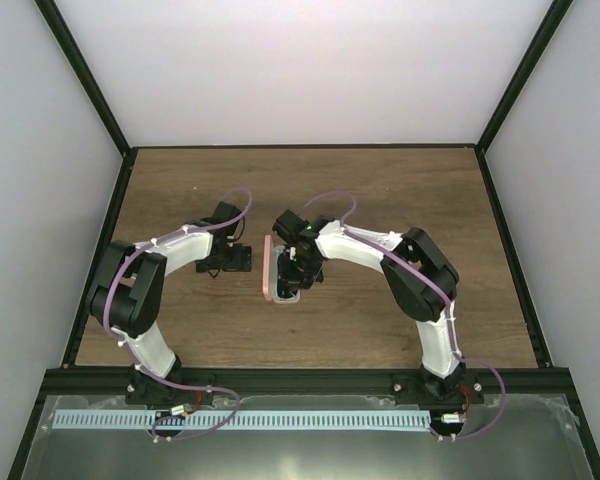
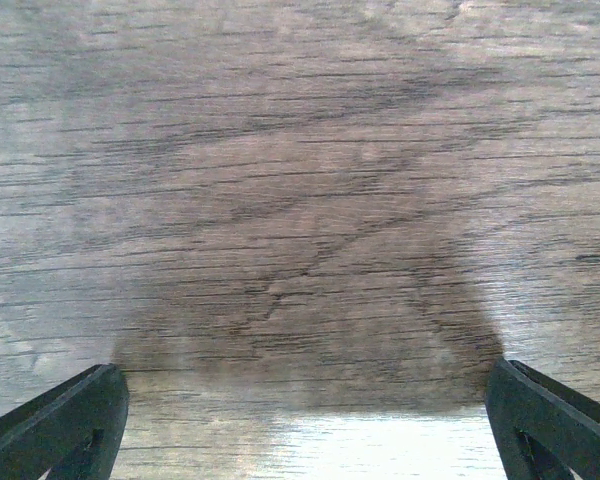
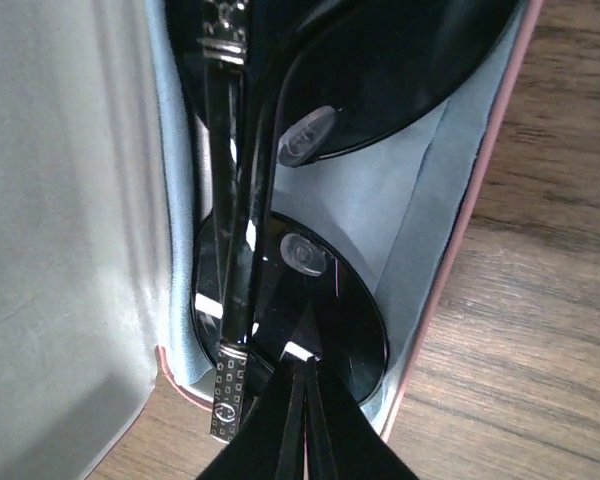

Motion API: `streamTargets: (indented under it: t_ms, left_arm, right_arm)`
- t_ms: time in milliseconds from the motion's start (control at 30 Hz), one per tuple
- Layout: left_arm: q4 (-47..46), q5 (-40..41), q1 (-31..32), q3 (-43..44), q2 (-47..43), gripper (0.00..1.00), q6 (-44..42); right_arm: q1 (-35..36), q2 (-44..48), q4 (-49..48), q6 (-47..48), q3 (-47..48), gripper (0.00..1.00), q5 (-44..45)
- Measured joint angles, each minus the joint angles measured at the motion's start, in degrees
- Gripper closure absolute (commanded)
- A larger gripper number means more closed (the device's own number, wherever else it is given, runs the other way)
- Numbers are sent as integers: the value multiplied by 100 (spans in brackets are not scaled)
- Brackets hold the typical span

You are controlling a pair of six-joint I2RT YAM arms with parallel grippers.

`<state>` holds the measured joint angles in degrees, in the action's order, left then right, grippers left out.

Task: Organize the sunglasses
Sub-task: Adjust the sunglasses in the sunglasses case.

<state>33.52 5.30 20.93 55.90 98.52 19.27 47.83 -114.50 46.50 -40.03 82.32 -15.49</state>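
Wooden table (image 1: 400, 200) | left end effector (image 2: 302, 405) wide open, empty | right end effector (image 3: 305, 385) closed over sunglasses (image 3: 400, 60), grip unclear

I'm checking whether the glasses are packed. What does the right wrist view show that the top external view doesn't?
Right wrist only: the sunglasses lying folded on the blue cloth inside the open pink case, shut jaws at a lens. Top external only: both arms, the left arm apart over bare wood. Both: that case and the table.
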Motion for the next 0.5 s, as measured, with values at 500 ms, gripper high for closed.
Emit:
streamTargets:
  t_ms: [500]
  left_arm:
    - [317, 107, 0, 90, -98, 0, -92]
  right_arm:
    - [-2, 173, 72, 15, 22, 96, 328]
